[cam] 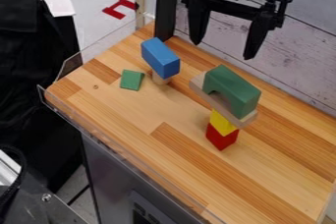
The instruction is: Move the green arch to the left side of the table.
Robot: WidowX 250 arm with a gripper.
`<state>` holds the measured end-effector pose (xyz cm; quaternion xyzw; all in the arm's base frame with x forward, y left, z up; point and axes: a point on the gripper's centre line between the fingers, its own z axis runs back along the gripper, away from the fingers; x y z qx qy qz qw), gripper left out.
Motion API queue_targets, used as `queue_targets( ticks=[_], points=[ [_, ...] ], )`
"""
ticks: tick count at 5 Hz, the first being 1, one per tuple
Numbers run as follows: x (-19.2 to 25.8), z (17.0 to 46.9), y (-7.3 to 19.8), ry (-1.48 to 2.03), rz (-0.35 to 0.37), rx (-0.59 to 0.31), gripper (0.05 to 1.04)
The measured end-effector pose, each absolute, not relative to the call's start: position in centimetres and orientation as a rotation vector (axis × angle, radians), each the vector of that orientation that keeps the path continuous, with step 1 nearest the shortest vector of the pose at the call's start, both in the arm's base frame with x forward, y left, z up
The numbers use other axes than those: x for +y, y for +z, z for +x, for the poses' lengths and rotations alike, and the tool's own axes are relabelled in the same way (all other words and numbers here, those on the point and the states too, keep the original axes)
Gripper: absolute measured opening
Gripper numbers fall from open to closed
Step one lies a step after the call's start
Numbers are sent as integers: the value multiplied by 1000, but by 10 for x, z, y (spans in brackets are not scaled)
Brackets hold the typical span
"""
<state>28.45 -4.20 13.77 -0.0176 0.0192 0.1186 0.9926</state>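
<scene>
Green arch (238, 88) in the camera view: it lies across the top of a small stack, right of the blue block (160, 58), its curved opening facing the lower left. Directly under it is a pale wooden plank (204, 92), tilted down toward the lower right, which rests on a yellow block (222, 123). A red block (220, 138) carries the yellow one and stands on the wooden counter (141, 115).

The black hand (222, 51) hangs above and behind the stack, well apart from it, its two fingers spread wide and pointing down.

The blue block lies on top of a small, pale wooden piece (160, 78), toward the counter's far left part. Just beside that pair, on its left, a small green piece (132, 80) sits on the counter. Clear edging (99, 134) runs along the counter's near left side.
</scene>
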Motion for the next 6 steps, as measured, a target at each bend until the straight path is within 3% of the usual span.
queue_targets(
  ticks=[2, 4, 6],
  points=[
    [-40, 287, 128, 321, -57, 44, 998],
    [-41, 280, 141, 700, -129, -74, 998],
    [-50, 274, 116, 1096, -160, -103, 998]
  ],
)
